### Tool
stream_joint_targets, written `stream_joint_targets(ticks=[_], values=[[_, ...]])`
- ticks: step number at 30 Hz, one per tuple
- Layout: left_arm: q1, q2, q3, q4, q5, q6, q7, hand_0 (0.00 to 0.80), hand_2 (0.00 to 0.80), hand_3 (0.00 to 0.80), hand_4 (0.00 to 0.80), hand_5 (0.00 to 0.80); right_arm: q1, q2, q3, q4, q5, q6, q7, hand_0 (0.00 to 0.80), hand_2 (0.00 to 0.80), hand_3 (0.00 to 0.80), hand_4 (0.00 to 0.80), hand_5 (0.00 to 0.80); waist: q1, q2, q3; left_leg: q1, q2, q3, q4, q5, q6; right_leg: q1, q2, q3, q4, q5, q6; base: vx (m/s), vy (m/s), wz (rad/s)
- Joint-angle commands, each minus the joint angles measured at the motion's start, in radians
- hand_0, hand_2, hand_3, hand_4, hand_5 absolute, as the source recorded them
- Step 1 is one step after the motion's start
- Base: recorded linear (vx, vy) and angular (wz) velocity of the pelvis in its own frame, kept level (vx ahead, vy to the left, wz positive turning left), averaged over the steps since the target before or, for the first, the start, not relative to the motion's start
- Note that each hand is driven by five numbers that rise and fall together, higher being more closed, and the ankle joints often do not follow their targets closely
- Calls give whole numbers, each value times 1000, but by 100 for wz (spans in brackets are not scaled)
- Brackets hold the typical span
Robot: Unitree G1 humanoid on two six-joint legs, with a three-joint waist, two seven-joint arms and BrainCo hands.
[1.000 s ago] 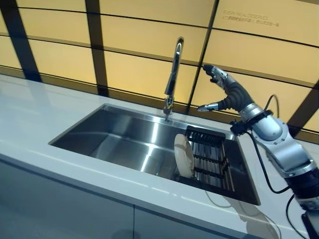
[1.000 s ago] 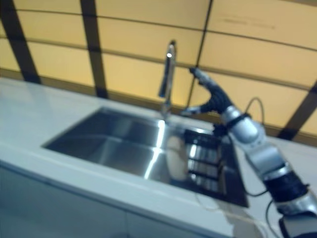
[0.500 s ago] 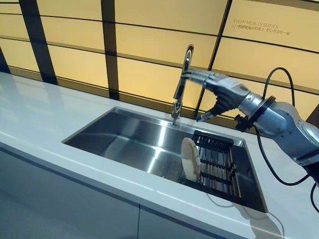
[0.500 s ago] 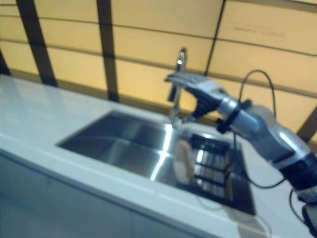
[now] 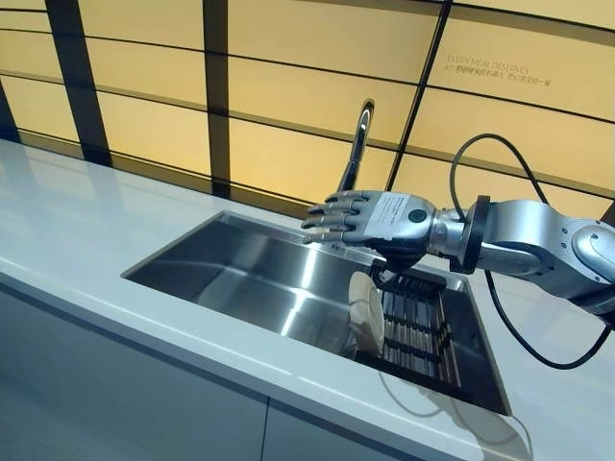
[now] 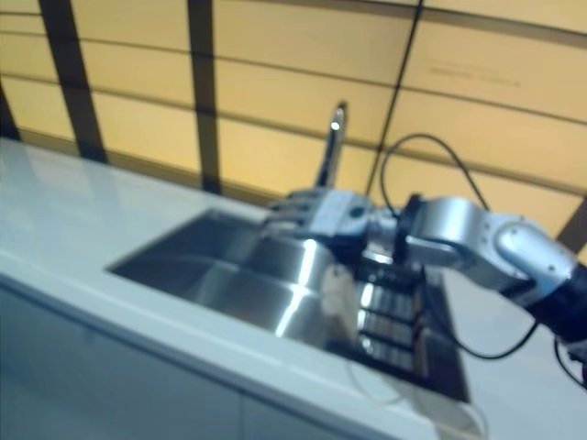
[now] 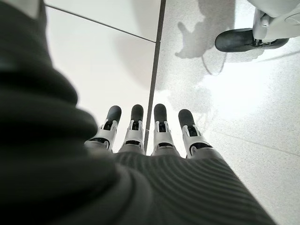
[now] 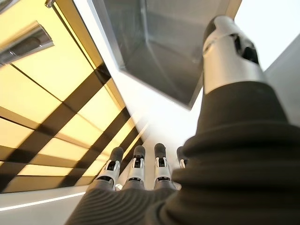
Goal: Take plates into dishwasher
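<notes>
A white plate (image 5: 363, 310) stands on edge in a black dish rack (image 5: 415, 322) at the right end of the steel sink (image 5: 240, 274). My right hand (image 5: 370, 218) is open, palm down with fingers straight, above the sink and just above the plate, not touching it. In its wrist view the fingers (image 8: 136, 166) are straight and hold nothing. My left hand (image 7: 145, 136) shows only in its wrist view, open and hanging over the floor.
A tall chrome tap (image 5: 355, 146) rises behind the sink, just behind my right hand. The white countertop (image 5: 67, 221) runs to the left and along the front. A yellow panelled wall (image 5: 288, 86) stands behind.
My right hand has swung from near the tap, down and to the left, and turned palm down over the sink above the plate. The camera has shifted a little.
</notes>
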Motion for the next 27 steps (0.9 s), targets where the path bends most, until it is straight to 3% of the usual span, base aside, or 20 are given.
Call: stream_joint_targets(ticks=[1, 13, 27], values=[[-17, 30, -16, 3, -12, -8, 8, 0, 0, 0, 0, 0, -121, -22, 86, 81, -30, -39, 73, 0, 0, 0, 0, 0, 39, -10, -21, -72, 48, 13, -39, 74, -32, 110, -47, -79, 3, -102, 83, 0, 0, 0], [-9, 25, -39, -6, 2, 5, -3, 0, 0, 0, 0, 0, -189, 52, 243, 220, -90, -81, 188, 0, 0, 0, 0, 0, 70, -22, -23, -76, 50, 5, -39, 83, -39, 121, -41, -91, 3, -112, 76, 0, 0, 0], [-4, 29, -41, -10, 16, 6, -13, 0, 0, 0, 0, 0, -161, 59, 318, 399, -146, -103, 87, 0, 0, 0, 0, 0, 89, -39, -3, -82, 52, 1, -39, 87, -42, 123, -33, -103, 3, -117, 73, 0, 0, 0]])
